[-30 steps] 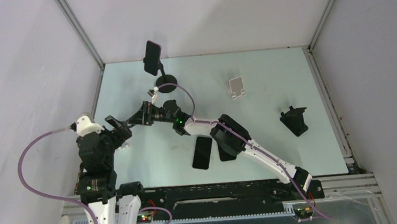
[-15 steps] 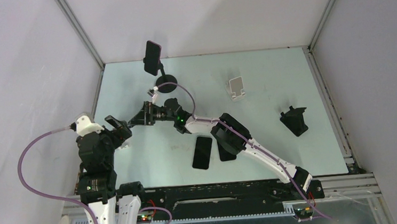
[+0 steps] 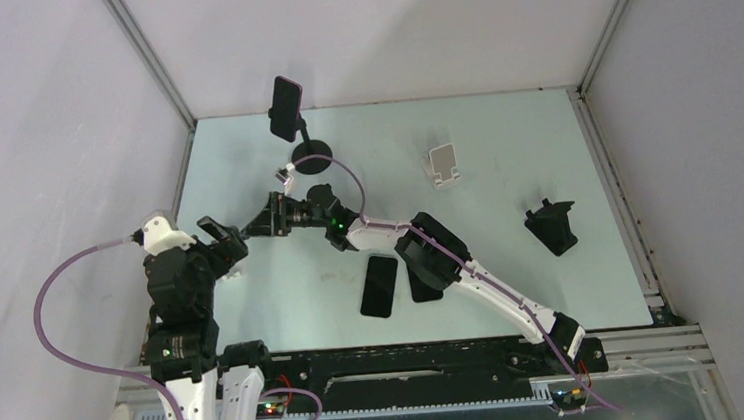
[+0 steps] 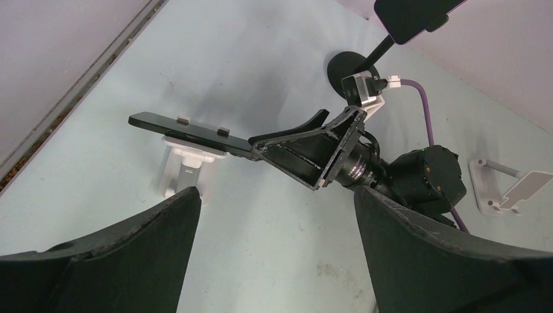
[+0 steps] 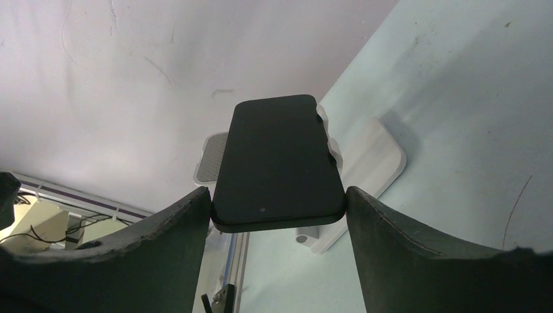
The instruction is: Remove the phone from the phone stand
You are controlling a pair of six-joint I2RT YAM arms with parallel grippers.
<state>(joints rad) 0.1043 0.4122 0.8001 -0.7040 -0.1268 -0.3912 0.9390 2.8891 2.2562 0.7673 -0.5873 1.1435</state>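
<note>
i see the phone (image 5: 277,160) lying on its white phone stand (image 5: 375,153), at the left side of the table, close to the left arm. the right gripper (image 5: 278,202) has one finger on each long side of the phone, and both fingers touch its edges, so the jaws are closed on it. the phone rests on the stand. my left gripper (image 4: 275,193) hangs just beside them with its jaws spread wide and nothing between them. the table (image 3: 503,139) is pale green and smooth. at the back a second phone (image 3: 286,107) sits high on a tall black stand (image 3: 310,155). a flat phone (image 3: 379,285) lies on the table near the middle. a small white stand (image 3: 444,164) and a black holder (image 3: 552,227) sit further right. pale walls (image 3: 384,28) close in the table on three sides.
</note>
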